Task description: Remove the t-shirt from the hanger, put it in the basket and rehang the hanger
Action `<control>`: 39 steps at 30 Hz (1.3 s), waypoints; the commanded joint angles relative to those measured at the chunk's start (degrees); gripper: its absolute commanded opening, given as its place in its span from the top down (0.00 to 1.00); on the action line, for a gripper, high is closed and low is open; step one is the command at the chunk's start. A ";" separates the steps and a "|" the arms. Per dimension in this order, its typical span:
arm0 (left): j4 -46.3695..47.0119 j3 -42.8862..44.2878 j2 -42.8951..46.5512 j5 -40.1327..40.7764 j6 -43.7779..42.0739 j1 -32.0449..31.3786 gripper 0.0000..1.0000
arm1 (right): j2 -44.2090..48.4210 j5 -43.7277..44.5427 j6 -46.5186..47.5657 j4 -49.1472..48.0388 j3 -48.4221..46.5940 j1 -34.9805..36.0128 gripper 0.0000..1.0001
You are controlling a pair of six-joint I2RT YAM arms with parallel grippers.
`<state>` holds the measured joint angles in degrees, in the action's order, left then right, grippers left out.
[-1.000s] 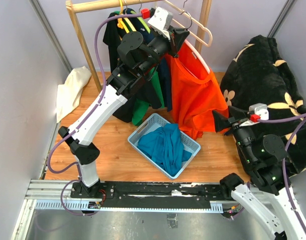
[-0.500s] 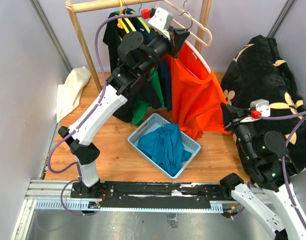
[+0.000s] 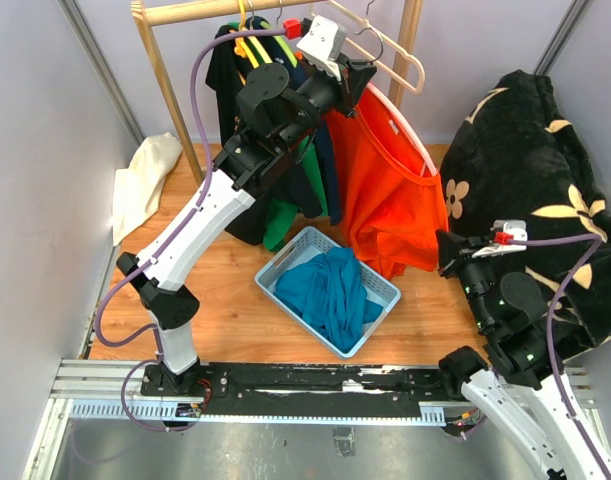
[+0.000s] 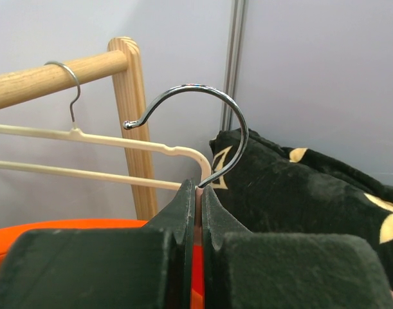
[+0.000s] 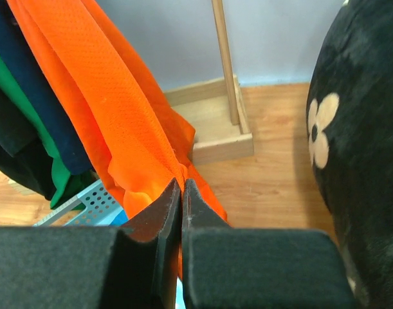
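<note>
Close to the arm bases a light blue plastic basket stands on the wooden counter. It holds a crumpled teal cloth, and bare counter lies to its left and to its right. A little further, the right tool is pressed together on a low fold of the orange mesh t-shirt, just beside the black flowered blanket. The t-shirt hangs from a white hanger with a chrome hook, behind the basket. The left tool pinches the foot of that hook, near the wooden rack post.
</note>
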<state>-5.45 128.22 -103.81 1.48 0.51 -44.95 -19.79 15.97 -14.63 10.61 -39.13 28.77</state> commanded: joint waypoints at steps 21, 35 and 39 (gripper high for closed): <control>5.31 0.96 2.96 -0.46 2.01 0.65 1.00 | 4.35 -5.20 4.83 -6.18 -1.38 0.57 0.41; 5.01 0.64 3.14 -1.28 2.03 0.65 1.00 | -5.42 -9.91 9.44 -14.77 -7.78 0.54 0.41; 5.01 0.64 3.21 -1.22 1.86 0.65 0.99 | -8.24 -8.98 8.90 -15.55 -8.23 0.58 0.51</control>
<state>-4.86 128.22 -103.77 0.93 1.98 -44.75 -26.30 7.22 -6.46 -1.76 -45.39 28.77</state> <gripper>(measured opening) 0.031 0.539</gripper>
